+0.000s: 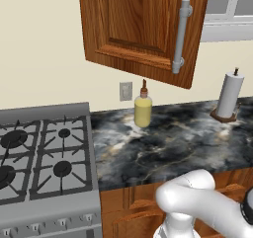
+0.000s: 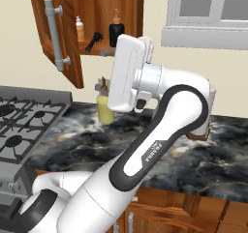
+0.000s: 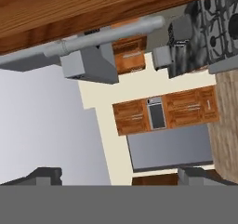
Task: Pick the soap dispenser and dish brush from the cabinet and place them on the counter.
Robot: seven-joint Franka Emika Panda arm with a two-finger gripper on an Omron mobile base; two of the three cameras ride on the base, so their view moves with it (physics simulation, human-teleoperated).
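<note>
The cabinet hangs with its door swung open. On its shelf stand a black soap dispenser with a pump top and a black dish brush lying to its left. My gripper is just below and in front of the shelf, pointing left toward the door, open with nothing between its fingers. Both fingertips stand wide apart in the hand view, where the gripper faces the door's grey bar handle. The dark veined counter lies below.
A small white-topped orange bottle stands on the shelf left of the brush. On the counter are a yellow bottle by the wall and a paper towel holder at the right. The grey stove adjoins on the left.
</note>
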